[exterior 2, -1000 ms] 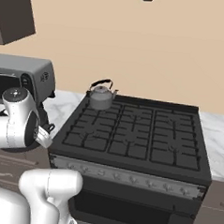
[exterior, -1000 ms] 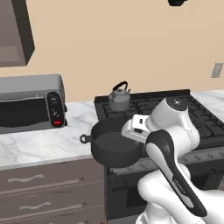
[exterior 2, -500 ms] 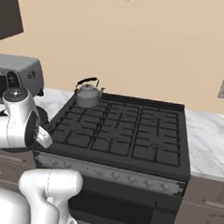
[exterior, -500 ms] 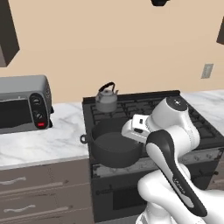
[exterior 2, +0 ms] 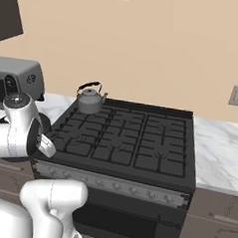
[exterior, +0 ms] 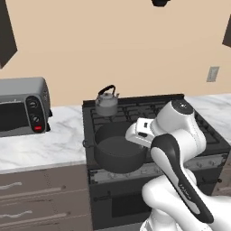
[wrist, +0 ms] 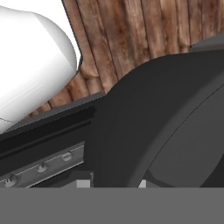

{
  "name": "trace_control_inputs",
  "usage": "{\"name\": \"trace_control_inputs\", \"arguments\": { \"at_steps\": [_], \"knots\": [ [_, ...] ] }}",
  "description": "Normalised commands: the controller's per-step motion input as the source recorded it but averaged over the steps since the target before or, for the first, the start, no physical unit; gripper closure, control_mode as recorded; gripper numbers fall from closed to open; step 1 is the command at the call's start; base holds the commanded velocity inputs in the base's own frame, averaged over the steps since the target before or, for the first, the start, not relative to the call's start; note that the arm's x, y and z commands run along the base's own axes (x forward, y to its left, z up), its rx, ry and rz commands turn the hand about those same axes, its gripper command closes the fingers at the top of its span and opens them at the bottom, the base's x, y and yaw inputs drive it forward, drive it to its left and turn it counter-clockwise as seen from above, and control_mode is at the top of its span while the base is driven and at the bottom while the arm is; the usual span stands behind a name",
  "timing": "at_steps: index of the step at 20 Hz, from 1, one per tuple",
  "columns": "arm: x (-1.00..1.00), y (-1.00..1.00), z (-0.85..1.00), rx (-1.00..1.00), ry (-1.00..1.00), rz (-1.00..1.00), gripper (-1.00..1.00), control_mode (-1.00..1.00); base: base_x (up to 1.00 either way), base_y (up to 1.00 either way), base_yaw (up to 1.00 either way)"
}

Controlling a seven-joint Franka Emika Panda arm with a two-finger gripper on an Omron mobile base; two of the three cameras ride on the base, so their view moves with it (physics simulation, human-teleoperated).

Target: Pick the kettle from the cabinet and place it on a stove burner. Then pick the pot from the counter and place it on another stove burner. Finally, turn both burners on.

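The pot [exterior: 118,153] hangs over the front-left burners [exterior 2: 124,141], at the stove's 7 o'clock. The gripper [exterior: 135,137] pinches the pot's rim. The kettle [exterior: 107,102] stands at 11 o'clock. The hand view shows a wooden floor [wrist: 131,39]; the left base view shows the counter [exterior: 49,140] and a toaster oven [exterior: 22,106].

This is a home kitchen. A black gas stove with cast-iron grates [exterior 2: 129,141] stands between white marble-veined benches [exterior: 49,144] over brown drawers [exterior: 40,198]. A grey toaster oven [exterior: 20,106] sits on the left bench, a small grey metal kettle [exterior: 107,102] on a far burner, and dark wall cabinets [exterior 2: 9,12] hang above.
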Motion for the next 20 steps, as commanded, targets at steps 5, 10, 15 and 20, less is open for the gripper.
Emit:
{"name": "trace_control_inputs", "arguments": {
  "at_steps": [5,10,15,20],
  "knots": [
    [0.00,0.00,0.00,0.00,0.00,0.00,1.00,1.00,0.31,-0.27,0.08],
    [0.00,0.00,0.00,0.00,0.00,0.00,1.00,1.00,0.31,-0.31,0.07],
    [0.00,0.00,0.00,0.00,0.00,0.00,1.00,1.00,0.21,-0.40,0.05],
    [0.00,0.00,0.00,0.00,0.00,0.00,1.00,1.00,0.16,-0.40,0.05]
  ]
}}
